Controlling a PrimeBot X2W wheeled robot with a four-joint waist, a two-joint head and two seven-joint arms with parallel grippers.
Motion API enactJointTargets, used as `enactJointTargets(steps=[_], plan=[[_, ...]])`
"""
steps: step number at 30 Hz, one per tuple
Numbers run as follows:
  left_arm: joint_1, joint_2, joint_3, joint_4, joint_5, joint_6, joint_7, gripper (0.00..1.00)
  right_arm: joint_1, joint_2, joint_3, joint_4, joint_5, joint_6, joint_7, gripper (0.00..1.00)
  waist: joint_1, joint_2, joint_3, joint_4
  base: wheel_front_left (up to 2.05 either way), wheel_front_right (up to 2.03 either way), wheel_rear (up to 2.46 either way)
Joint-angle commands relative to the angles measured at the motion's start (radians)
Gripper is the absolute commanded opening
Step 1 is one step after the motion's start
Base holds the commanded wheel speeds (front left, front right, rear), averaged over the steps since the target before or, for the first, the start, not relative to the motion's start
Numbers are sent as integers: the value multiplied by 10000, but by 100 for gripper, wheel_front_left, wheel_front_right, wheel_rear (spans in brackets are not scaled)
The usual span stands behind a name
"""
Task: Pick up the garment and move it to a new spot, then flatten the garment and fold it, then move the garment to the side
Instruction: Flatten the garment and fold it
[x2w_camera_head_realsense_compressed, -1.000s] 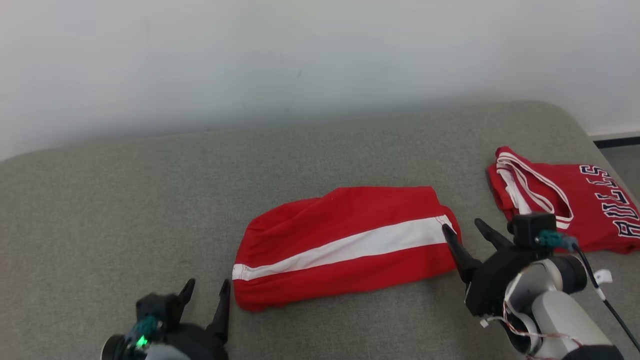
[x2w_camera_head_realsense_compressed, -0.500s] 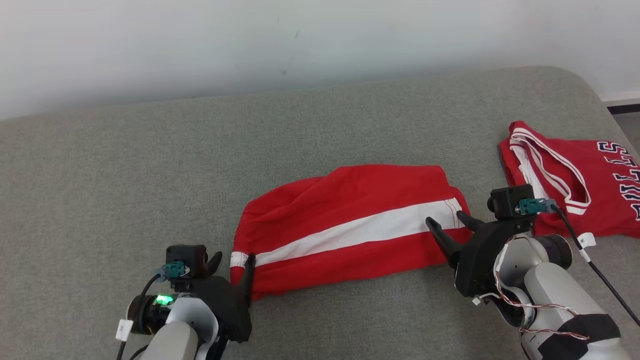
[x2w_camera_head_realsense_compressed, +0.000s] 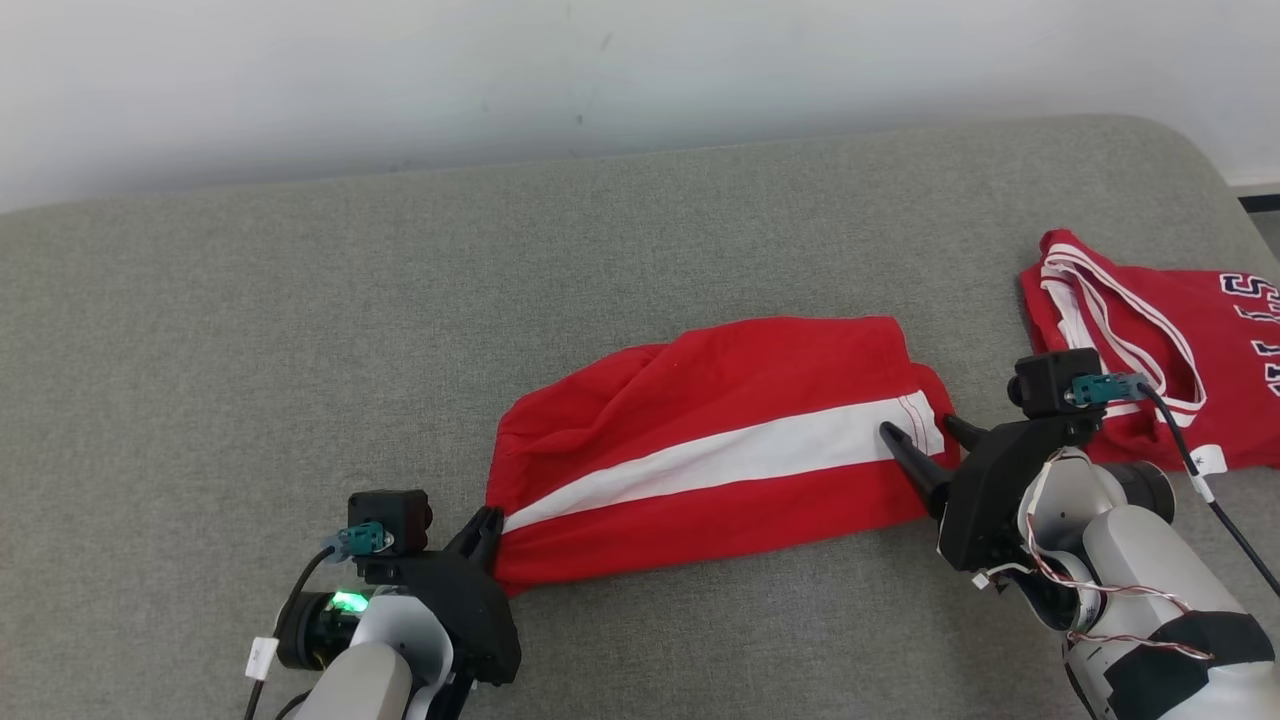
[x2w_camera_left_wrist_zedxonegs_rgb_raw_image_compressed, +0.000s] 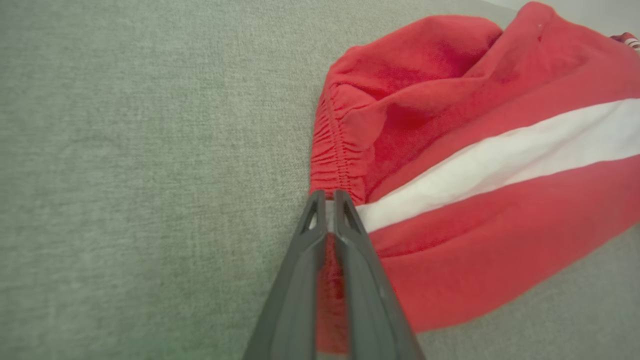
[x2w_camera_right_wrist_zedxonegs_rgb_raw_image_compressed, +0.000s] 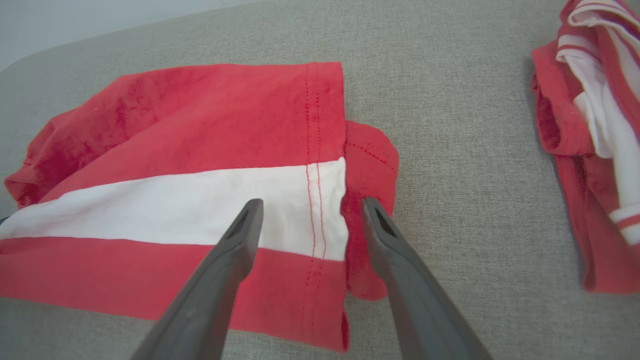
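- While left jaws sit clenched on the elastic edge of the garment (x2w_camera_head_realsense_compressed: 720, 460), at the white stripe's end, rt jaws stand released, one finger (x2w_camera_right_wrist_zedxonegs_rgb_raw_image_compressed: 240, 235) over the stitched hem, other just beside it.
- Garment: red shorts, lying mid grey cushion (x2w_camera_head_realsense_compressed: 300, 350), w/ cloth bunched near left grip.
- 2nd red jersey (x2w_camera_head_realsense_compressed: 1215, 345) lies apart, far right.

Shorts (x2w_camera_head_realsense_compressed: 720, 450) centre — jersey (x2w_camera_head_realsense_compressed: 1225, 350) far R

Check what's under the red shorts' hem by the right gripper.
A second red layer pokes out past the shorts' hem, on the grey cushion; anything further beneath is covered.
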Motion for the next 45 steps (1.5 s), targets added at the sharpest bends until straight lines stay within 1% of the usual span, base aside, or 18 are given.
enactJointTargets(steps=[1, 6, 14, 15, 16, 17, 18, 19, 20, 27, 30, 31, 34, 36, 39, 42, 44, 45], plan=[[-88, 22, -23, 23, -37, 34, -52, 0, -118, 8, -74, 41, -57, -27, 3, 100, -1, -1, 17, 11, 0, 0, 0], [-193, 21, -166, 110, -151, 63, -186, 0, -104, 231, -155, 125, -68, -27, 157, 100, -1, -1, 44, 16, 0, 0, 0], [-297, 21, -287, 269, -267, 26, -323, 0, -45, 383, 184, -137, 268, -27, 112, 100, -1, -1, 58, -32, 0, 0, 0], [-310, 21, -297, 288, -290, 20, -331, 0, -15, 408, 237, -182, 345, -27, 119, 94, -1, -1, 51, -38, 0, 0, 0], [-321, 21, -304, 308, -308, 10, -362, 0, 18, 427, 266, -221, 423, -27, 115, 66, -1, -1, 43, -45, 0, 0, 0], [-328, 21, -306, 329, -325, 13, -378, 0, 42, 425, 282, -238, 516, -27, 117, 55, -1, -1, 37, -53, 0, 0, 0], [-334, 21, -309, 353, -349, 8, -387, 0, 53, 407, 304, -251, 575, -27, 124, 25, -1, -1, 30, -61, 0, 0, 0], [-341, 21, -311, 373, -359, 3, -388, 0, 50, 379, 340, -248, 585, -27, 124, 6, -1, -1, 23, -70, 0, 0, 0], [-346, 21, -308, 396, -374, -2, -405, 0, 27, 344, 366, -217, 567, -27, 101, 0, -1, -1, 18, -77, 0, 0, 0], [-387, 24, -219, 409, -614, -136, -710, 0, -377, 368, 395, 166, 402, -25, -265, 0, -1, -1, -98, -110, 0, 0, 0], [-481, 23, -69, 190, -1133, -283, -940, 0, -602, 408, 320, 182, 464, -27, -629, 0, -1, -1, -161, -108, 0, 0, 0], [-527, 21, 22, 82, -1442, -312, -964, 0, -687, 420, 292, 151, 513, -27, -766, 0, -1, -1, -175, -108, 0, 0, 0], [-822, 21, 95, -220, -1854, -445, -963, 0, -1043, 425, 307, -4, 675, -27, -1031, 0, -1, -1, -149, -111, 0, 0, 0], [-1093, 28, 269, -472, -2392, -528, -846, 0, -1358, 450, 373, -112, 850, -27, -1095, 0, -1, -1, -56, -155, 0, 0, 0], [-1533, 31, 405, -687, -2708, -554, -610, 0, -1830, 474, 463, -179, 978, -27, -1118, 0, -1, -1, 130, -225, 0, 0, 0], [-2426, 137, 801, -966, -3334, -628, -176, 0, -2840, 456, 532, -104, 1062, -27, -1308, 0, -1, -1, 629, -361, 0, 0, 0], [-3072, 336, 1240, -1108, -3871, -596, 141, 0, -3608, 856, 221, 121, 1515, -25, -1625, 0, -1, -1, 1073, -577, 0, 0, 0], [-3474, 459, 1481, -1188, -4067, -550, 286, 0, -4103, 937, 194, 281, 1479, -25, -1758, 0, -1, -1, 1329, -679, 0, 0, 0]])
